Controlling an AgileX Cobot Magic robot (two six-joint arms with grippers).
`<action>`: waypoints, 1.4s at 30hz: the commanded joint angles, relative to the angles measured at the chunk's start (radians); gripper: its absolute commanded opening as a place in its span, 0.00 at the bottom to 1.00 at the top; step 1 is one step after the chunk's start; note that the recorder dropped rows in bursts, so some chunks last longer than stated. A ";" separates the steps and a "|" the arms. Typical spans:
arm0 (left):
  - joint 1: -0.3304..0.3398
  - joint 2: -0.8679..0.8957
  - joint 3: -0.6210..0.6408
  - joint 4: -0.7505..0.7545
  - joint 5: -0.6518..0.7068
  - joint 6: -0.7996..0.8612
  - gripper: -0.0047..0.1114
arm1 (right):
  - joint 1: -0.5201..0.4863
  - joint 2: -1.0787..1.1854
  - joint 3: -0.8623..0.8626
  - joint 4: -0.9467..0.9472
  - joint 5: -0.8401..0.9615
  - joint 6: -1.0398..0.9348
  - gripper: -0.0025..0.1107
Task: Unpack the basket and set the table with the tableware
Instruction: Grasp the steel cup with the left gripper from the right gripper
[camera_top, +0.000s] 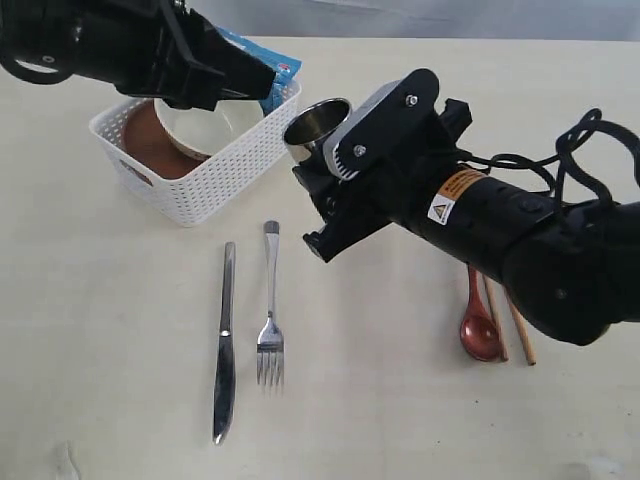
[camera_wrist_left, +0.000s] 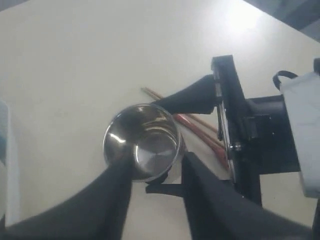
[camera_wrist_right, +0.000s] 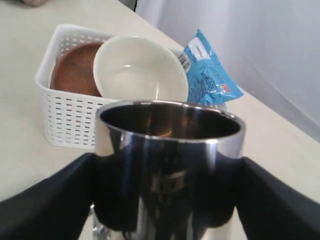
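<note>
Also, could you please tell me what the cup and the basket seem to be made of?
the cup looks like polished steel, given its mirror-like reflections; the basket is probably matte white plastic, judging by its moulded perforated walls.

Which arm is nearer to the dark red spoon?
Right. The right arm passes over the handle of the spoon; the left arm is far across the table, above the basket.
</note>
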 joint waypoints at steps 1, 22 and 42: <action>-0.007 0.034 -0.006 -0.019 0.021 0.018 0.44 | 0.003 -0.001 0.002 -0.039 -0.022 -0.016 0.02; -0.007 0.220 -0.006 -0.228 0.099 0.238 0.44 | 0.003 -0.001 0.002 -0.085 0.009 -0.015 0.02; -0.095 0.298 -0.031 -0.223 -0.061 0.307 0.04 | 0.003 -0.001 0.002 -0.097 0.014 0.006 0.02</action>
